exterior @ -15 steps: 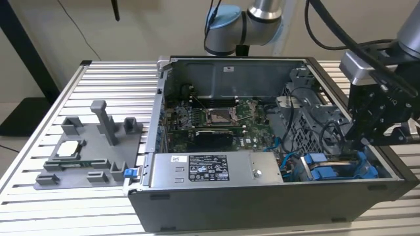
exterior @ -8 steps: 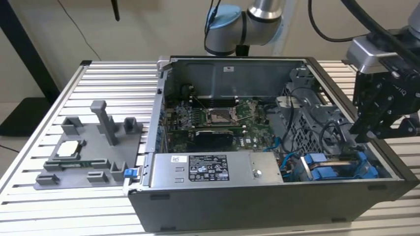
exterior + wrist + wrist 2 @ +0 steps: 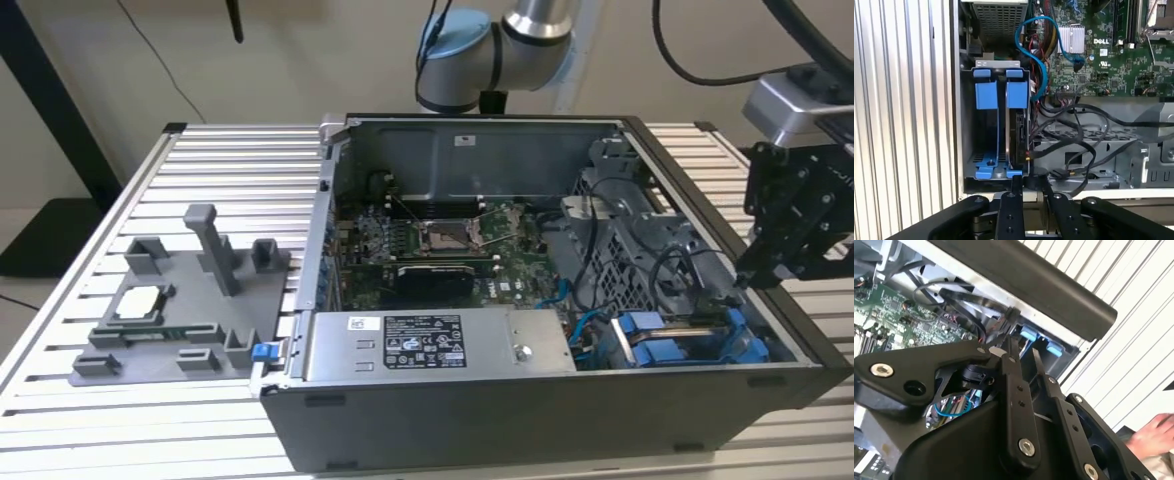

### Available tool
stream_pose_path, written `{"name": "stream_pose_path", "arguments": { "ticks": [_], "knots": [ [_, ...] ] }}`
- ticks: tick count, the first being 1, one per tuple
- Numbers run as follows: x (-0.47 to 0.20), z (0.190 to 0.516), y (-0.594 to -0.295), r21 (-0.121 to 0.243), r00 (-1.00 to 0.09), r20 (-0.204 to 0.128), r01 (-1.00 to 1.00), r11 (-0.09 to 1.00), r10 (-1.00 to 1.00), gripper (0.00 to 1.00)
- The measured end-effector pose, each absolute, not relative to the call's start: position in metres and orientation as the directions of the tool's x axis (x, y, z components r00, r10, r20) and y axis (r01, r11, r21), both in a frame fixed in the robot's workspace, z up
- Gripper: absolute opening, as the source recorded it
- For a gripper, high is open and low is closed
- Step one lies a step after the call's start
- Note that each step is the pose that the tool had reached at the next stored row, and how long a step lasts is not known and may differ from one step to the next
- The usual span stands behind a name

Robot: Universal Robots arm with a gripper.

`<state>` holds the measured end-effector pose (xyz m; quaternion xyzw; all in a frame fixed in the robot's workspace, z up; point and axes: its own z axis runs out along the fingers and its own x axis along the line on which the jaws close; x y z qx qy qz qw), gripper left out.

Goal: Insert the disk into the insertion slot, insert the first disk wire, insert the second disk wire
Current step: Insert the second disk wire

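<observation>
Pincer (image 3: pixel 1030 183) open, empty, near black cable plug (image 3: pixel 1037 172) just over computer case (image 3: pixel 534 425) edge. Disk (image 3: pixel 1019 135) seated upright in insertion slot (image 3: pixel 998 64) in case corner, beside blue fittings (image 3: pixel 986 95), plug right at its end. Case on ribbed worktop (image 3: pixel 80 425).

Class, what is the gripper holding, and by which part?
Nothing: the gripper sits close to black wires beside the insertion slot, open and empty.
</observation>
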<state>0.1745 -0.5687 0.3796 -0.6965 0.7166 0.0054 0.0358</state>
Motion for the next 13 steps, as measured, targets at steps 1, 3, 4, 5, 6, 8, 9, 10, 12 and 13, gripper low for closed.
{"name": "stream_pose_path", "arguments": {
  "ticks": [1,3,4,5,6,8,9,10,12,13],
  "knots": [
    [0.1766,0.3784,-0.5686,-0.042,-0.027,-0.059,-0.999,0.03,-0.998,1.0],
    [0.1787,0.3766,-0.5685,-0.042,-0.027,-0.064,-0.999,0.03,-0.998,1.0],
    [0.1794,0.3758,-0.5685,-0.042,-0.028,-0.068,-0.999,0.031,-0.997,1.0],
    [0.18,0.375,-0.5684,-0.042,-0.028,-0.073,-0.999,0.031,-0.997,1.0],
    [0.1804,0.3745,-0.5683,-0.041,-0.029,-0.079,-0.999,0.032,-0.996,1.0],
    [0.1812,0.3735,-0.5683,-0.041,-0.031,-0.092,-0.999,0.034,-0.995,1.0],
    [0.1815,0.373,-0.5683,-0.041,-0.032,-0.101,-0.999,0.036,-0.994,1.0],
    [0.1819,0.3726,-0.5682,-0.04,-0.033,-0.108,-0.998,0.038,-0.994,1.0],
    [0.1827,0.3715,-0.5682,-0.04,-0.037,-0.121,-0.998,0.042,-0.992,1.0],
    [0.1831,0.3706,-0.5682,-0.039,-0.039,-0.123,-0.998,0.045,-0.992,1.0]
  ]
}}
